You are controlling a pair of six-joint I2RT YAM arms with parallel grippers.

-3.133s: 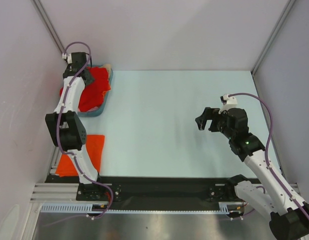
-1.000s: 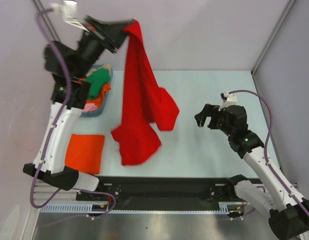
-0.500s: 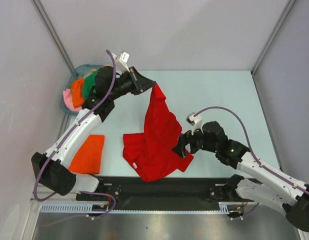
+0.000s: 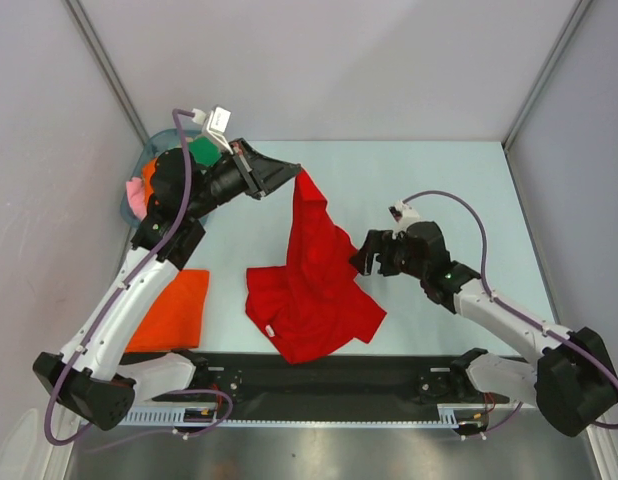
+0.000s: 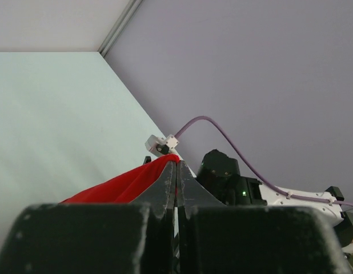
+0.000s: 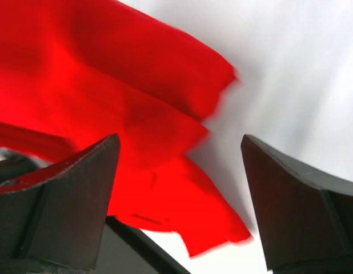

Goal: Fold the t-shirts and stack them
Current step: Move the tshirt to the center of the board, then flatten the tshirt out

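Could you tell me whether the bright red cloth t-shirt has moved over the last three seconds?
Yes. The bright red t-shirt left the blue-grey plastic basket and now drapes right of it, mid-table, its top pinched by the left gripper.

I am finding no text, brand or number that I can read. A small white tag (image 4: 272, 330) is showing on my red t-shirt (image 4: 314, 290), toward the near edge of the counter (image 4: 429, 180) (too small to make out).
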